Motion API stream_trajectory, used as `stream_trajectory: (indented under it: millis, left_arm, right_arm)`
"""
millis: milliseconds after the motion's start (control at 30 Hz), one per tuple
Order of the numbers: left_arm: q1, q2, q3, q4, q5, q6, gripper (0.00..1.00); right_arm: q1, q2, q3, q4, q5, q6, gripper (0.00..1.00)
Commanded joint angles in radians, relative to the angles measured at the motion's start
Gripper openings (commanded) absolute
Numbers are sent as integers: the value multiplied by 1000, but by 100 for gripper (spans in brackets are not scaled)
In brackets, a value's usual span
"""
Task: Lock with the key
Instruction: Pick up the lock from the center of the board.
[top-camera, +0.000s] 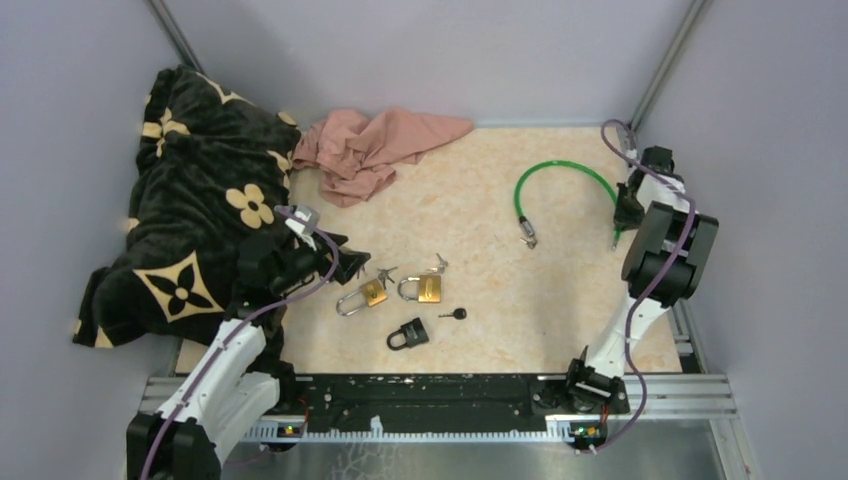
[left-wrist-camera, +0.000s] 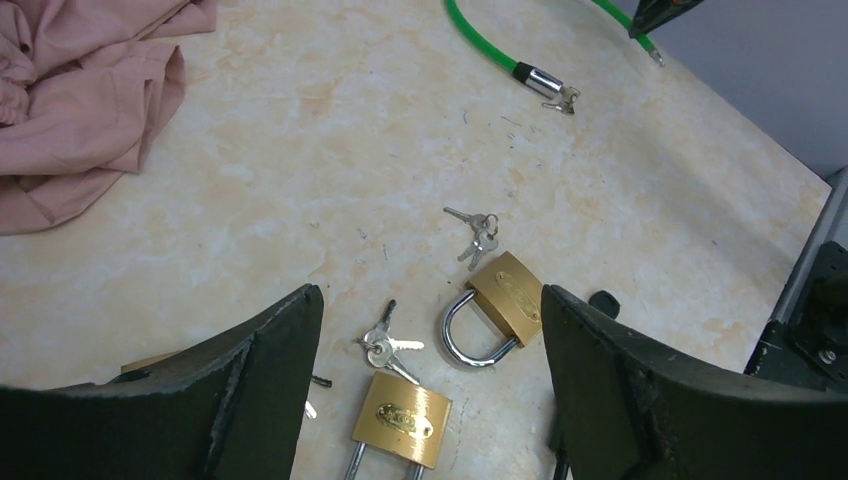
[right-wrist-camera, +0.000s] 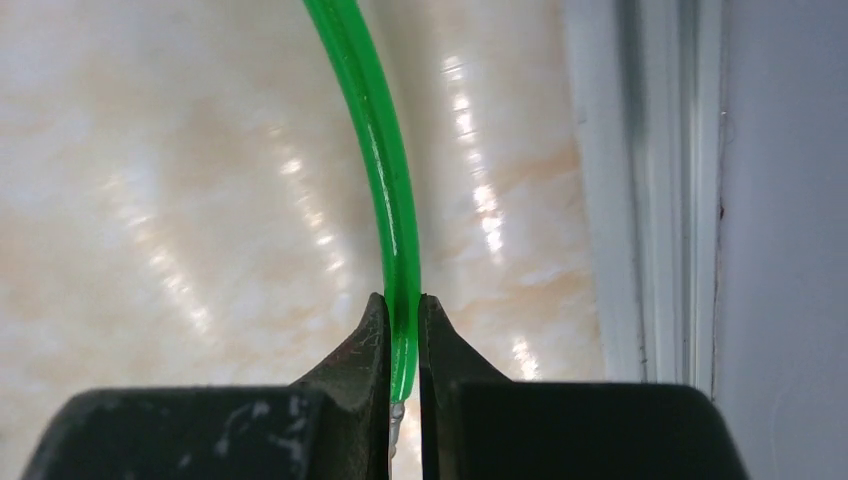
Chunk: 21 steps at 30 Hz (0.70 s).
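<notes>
Four padlocks, one cable pinched
Nearest lie the black padlock (top-camera: 410, 333) and a loose key (top-camera: 455, 314); just beyond, our left gripper (left-wrist-camera: 430, 300) hangs, jaws apart, over three brass padlocks (top-camera: 372, 293) (top-camera: 428, 288). Far right, our right gripper (right-wrist-camera: 403, 310) clamps the end of the thin green cable (right-wrist-camera: 385, 150); we fear it slips out when pulled.

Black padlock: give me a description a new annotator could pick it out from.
On the marbled table, find four padlocks left of centre. The black padlock lies nearest the table's front edge, a black-headed key beside it. The three brass padlocks behind it are gold-coloured.
</notes>
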Motion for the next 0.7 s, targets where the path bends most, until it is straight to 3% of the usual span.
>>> stream_trajectory:
  millis: [0,200,333,400,567,667]
  left_arm:
    - [5,15,-23,91,61,-2,83]
    - [-79,183,-4,285,46,-25,79]
    - [-278,404,118,408,-40,254,90]
    - [-326,569,233,421,-67,287,95]
    - [-347,987,645,182,-190,269,98]
    - [-344,1206,923,7,-210,184,97]
  right_arm:
    - [144,-254,-83,143,-26,-77,0]
    - [321,-462,-287,287,49,-6,0]
    - [427,-575,-409,377,79,31,0]
    - [456,-601,-445,406,60,61,0]
    - [501,-681,-540,490,29,83,0]
    - [522,-735,-581,538,18,87,0]
